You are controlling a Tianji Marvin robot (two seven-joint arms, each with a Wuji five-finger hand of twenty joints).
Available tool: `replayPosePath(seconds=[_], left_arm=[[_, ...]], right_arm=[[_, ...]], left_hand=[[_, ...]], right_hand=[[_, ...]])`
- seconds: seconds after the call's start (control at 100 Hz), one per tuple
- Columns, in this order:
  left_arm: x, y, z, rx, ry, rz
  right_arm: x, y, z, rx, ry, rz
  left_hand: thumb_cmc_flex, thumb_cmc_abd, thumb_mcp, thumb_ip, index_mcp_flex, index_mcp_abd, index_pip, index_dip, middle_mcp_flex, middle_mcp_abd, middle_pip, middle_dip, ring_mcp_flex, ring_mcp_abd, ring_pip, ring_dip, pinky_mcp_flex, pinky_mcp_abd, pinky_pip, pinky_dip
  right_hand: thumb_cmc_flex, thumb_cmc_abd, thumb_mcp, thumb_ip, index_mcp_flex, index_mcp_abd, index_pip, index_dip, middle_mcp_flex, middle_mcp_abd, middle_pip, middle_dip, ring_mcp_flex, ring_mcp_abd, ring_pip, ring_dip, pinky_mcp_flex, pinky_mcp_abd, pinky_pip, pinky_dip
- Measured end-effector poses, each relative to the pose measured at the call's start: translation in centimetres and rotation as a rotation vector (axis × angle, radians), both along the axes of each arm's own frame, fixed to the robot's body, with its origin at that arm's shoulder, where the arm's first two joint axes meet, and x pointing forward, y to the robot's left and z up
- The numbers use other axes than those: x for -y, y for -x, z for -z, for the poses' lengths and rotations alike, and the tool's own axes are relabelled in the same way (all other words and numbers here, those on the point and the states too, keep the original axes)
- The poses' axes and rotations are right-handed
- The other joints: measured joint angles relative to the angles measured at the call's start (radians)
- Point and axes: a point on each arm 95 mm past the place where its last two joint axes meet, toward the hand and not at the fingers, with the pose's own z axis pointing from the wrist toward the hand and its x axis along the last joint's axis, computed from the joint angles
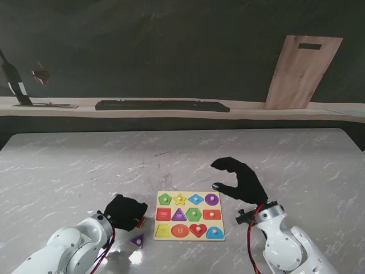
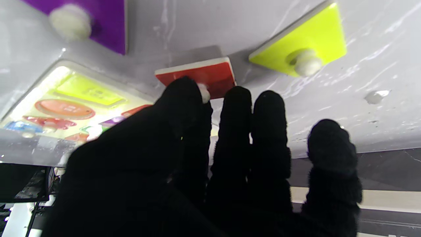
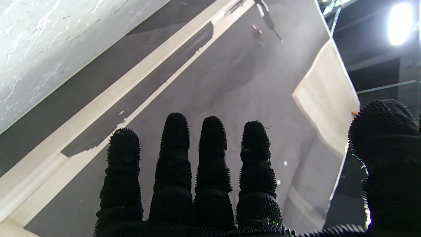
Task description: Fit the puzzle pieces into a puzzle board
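On the grey marble counter [image 1: 85,165], the multicoloured wooden puzzle board [image 1: 190,215] lies between the hands. The right hand [image 1: 242,180] hovers spread, empty. The left hand [image 1: 124,212] reaches the red square piece [image 2: 200,77]; whether its fingers [image 2: 184,95] grip cannot be told. Next: a firm pinch on the knob.

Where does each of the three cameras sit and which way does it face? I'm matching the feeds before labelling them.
Stand view: above the shoulders, looking down at the marble table and puzzle board; both arms, left hand, right hand.
Left wrist view: along the left hand's fingers at the red piece, yellow piece and purple piece.
Right wrist view: along the right hand's open fingers toward the dark backdrop and wooden board.
Shared: stand and left wrist views both show the puzzle board.
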Motion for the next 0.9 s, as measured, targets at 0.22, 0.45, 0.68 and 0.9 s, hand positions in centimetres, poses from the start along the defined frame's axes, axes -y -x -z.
replayPosePath(seconds=[0.22, 0.45, 0.68, 0.9], left_arm=[[1.5, -0.8, -0.5, 0.013, 0.048, 0.013], [3.6, -1.8, -0.9, 0.011, 0.086, 0.019], [5.1, -2.4, -1.1, -0.009, 0.106, -0.006], [6.1, -2.2, -0.5, -0.039, 0.092, 0.018]], right_arm=[[0.0, 0.0, 0.0, 0.0, -0.002, 0.001], [0.0, 0.0, 0.0, -0.002, -0.004, 0.0], [0.0, -0.1, 0.0, -0.003, -0.007, 0.0], [0.1, -0.1, -0.1, -0.003, -0.01, 0.002]], left_hand=[[0.0, 0.0, 0.002, 0.0, 0.0, 0.012, 0.0, 0.0, 0.0, 0.001, 0.002, 0.0, 0.0, 0.0, 0.011, 0.0, 0.004, 0.0, 0.011, 0.0], [0.0, -0.009, 0.002, 0.0, 0.013, 0.027, 0.0, 0.0, 0.0, 0.008, 0.008, 0.0, 0.0, 0.0, 0.021, 0.0, 0.01, 0.0, 0.014, 0.0], [0.0, -0.009, 0.002, 0.0, 0.013, 0.032, 0.0, -0.001, 0.001, 0.011, 0.014, 0.001, 0.0, 0.0, 0.024, 0.0, 0.013, 0.0, 0.014, 0.0], [0.0, -0.01, 0.002, 0.0, 0.013, 0.038, 0.0, -0.001, 0.001, 0.012, 0.014, 0.001, 0.0, 0.0, 0.025, 0.0, 0.013, 0.0, 0.014, 0.0]], right_hand=[[0.0, 0.0, 0.0, 0.0, 0.0, 0.0, 0.0, 0.0, 0.0, 0.0, 0.0, 0.0, 0.0, 0.0, 0.0, 0.0, 0.0, 0.0, 0.0, 0.0], [0.0, 0.0, 0.0, 0.0, 0.0, -0.001, 0.0, 0.0, 0.0, 0.0, 0.0, 0.0, 0.0, 0.0, 0.0, 0.0, 0.0, 0.001, 0.0, 0.0], [0.0, 0.0, 0.0, 0.0, 0.0, -0.001, 0.0, 0.0, 0.0, 0.0, 0.0, 0.0, 0.0, 0.0, 0.0, 0.0, 0.0, 0.001, 0.0, 0.0], [0.0, 0.0, 0.0, 0.0, 0.0, -0.002, 0.0, 0.0, 0.0, 0.0, 0.0, 0.0, 0.0, 0.0, 0.0, 0.0, 0.0, 0.001, 0.0, 0.0]])
